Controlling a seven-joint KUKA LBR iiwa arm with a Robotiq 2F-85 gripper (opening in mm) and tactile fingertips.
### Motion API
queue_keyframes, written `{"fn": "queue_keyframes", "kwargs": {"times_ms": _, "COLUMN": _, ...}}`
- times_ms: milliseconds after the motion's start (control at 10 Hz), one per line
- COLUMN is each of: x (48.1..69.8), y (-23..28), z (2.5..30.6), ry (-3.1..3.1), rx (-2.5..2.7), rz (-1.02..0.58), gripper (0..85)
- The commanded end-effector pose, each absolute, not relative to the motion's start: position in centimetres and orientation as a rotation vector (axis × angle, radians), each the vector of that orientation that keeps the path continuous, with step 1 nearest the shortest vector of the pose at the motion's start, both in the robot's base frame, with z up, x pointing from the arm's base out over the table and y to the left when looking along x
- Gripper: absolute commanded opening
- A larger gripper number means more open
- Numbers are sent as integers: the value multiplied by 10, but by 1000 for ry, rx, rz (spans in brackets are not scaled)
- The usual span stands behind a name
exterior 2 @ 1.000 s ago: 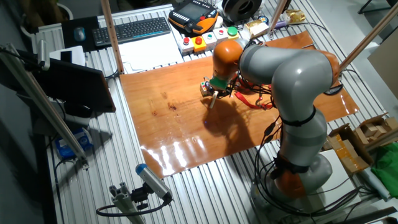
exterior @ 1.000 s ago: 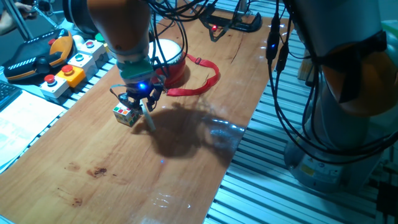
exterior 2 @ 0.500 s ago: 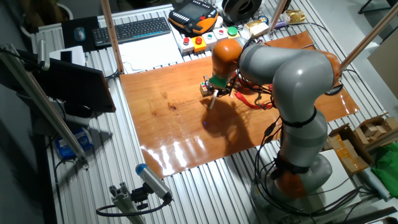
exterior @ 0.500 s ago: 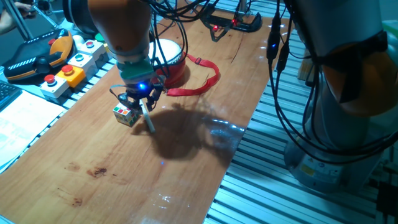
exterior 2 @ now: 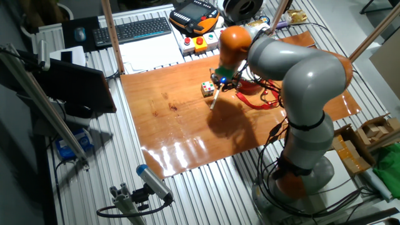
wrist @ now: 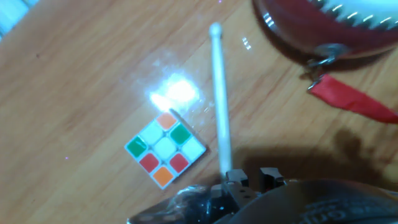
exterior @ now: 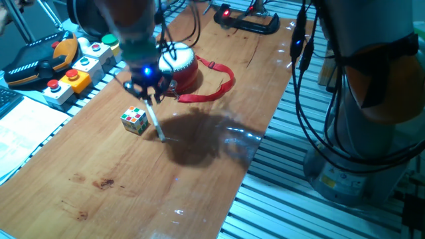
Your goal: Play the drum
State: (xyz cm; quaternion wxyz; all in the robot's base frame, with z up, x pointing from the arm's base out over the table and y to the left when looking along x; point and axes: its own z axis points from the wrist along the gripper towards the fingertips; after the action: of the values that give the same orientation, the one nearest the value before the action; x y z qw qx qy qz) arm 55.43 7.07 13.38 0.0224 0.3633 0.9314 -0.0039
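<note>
The red drum (exterior: 180,65) with a white top skin stands at the back of the wooden table, its red strap (exterior: 216,89) trailing to the right. My gripper (exterior: 149,97) hangs just left of the drum, blurred by motion, and is above a thin white stick (exterior: 157,123) that lies on the table. In the hand view the stick (wrist: 219,102) runs up from the gripper (wrist: 249,179) and ends left of the drum (wrist: 311,28), apart from it. The drum's metal ring (wrist: 323,53) and strap (wrist: 351,104) show there.
A small multicoloured cube (exterior: 134,121) lies on the table left of the stick; it also shows in the hand view (wrist: 165,149). Boxes with coloured buttons (exterior: 73,70) and an orange-black pendant (exterior: 40,60) sit off the table's left edge. Cables (exterior: 305,99) hang at the right.
My gripper has risen and moved back toward the drum without the stick. The cube, before partly under the gripper, now shows in full and has not moved.
</note>
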Motion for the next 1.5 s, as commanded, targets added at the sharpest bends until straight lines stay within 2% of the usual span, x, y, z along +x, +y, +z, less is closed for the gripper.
{"fn": "queue_keyframes", "kwargs": {"times_ms": 0, "x": 556, "y": 64, "z": 181, "ry": 2893, "rx": 1135, "rz": 0, "gripper": 163}}
{"fn": "queue_keyframes", "kwargs": {"times_ms": 200, "x": 558, "y": 50, "z": 200, "ry": 2911, "rx": 1119, "rz": 14, "gripper": 7}}
{"fn": "queue_keyframes", "kwargs": {"times_ms": 600, "x": 555, "y": 34, "z": 213, "ry": 2931, "rx": 1058, "rz": -1, "gripper": 7}}
{"fn": "queue_keyframes", "kwargs": {"times_ms": 1400, "x": 542, "y": 36, "z": 222, "ry": 3012, "rx": 953, "rz": 1, "gripper": 7}}
